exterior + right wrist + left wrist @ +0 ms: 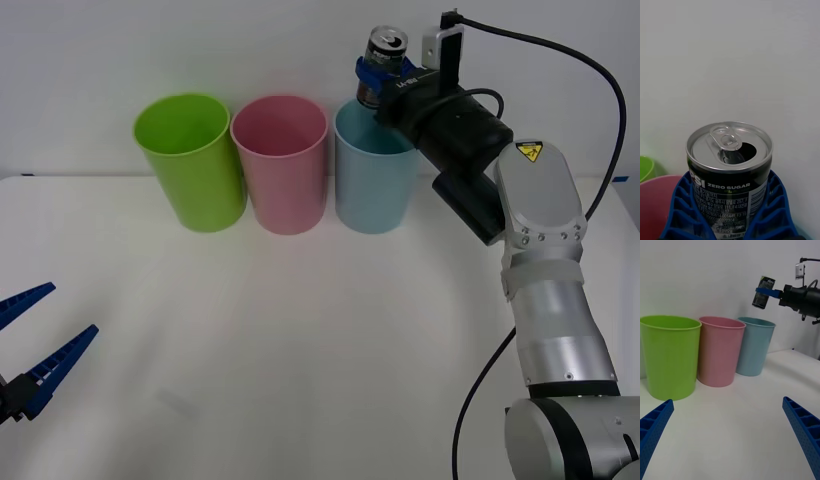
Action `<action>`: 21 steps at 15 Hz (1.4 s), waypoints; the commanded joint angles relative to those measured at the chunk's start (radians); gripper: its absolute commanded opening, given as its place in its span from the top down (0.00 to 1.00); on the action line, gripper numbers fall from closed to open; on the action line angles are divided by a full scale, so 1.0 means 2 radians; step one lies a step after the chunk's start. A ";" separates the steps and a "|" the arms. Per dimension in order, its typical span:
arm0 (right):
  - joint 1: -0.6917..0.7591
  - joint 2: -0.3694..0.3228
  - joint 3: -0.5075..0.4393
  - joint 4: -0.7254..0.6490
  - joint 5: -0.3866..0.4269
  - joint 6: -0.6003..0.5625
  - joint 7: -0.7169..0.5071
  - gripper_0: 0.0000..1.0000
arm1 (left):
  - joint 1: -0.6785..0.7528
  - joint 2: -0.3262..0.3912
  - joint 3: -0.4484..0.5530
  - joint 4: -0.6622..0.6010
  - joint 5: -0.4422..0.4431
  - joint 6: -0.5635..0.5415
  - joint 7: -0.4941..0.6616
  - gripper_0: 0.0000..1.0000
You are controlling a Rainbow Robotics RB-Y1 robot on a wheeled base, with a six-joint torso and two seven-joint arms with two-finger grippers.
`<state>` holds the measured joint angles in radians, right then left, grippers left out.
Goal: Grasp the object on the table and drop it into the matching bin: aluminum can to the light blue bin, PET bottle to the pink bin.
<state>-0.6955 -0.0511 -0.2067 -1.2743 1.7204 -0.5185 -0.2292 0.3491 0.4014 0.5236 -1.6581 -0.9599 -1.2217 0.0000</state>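
One right tool (385, 80) clamps aluminum can (384, 55) above light blue bin (375, 185) rim.

Illumination is bright, even and diffuse from overhead. The counter (300, 350) is near overexposure and carries only faint, soft shadows at the base of each bin. A specular highlight sits on the aluminum can (730, 150) lid; its printed text is sharp. In the right wrist view, the pink bin (658, 202) rim is out of focus. The front view is sharp throughout.
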 commanded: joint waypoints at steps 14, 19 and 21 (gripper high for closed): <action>-0.008 0.003 0.001 0.019 0.001 0.013 0.027 0.00 | 0.000 0.000 0.000 0.000 0.000 0.000 0.000 0.00; 0.003 0.002 -0.010 0.005 -0.003 -0.027 0.029 0.00 | 0.000 0.000 0.000 0.000 0.000 0.000 0.000 0.00; 0.025 0.003 -0.008 -0.023 -0.003 -0.031 0.026 0.00 | 0.000 0.000 0.000 0.000 0.000 0.000 0.000 0.00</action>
<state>-0.6605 -0.0471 -0.2237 -1.3003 1.7155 -0.5775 -0.1750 0.3491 0.4014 0.5236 -1.6581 -0.9599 -1.2217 0.0000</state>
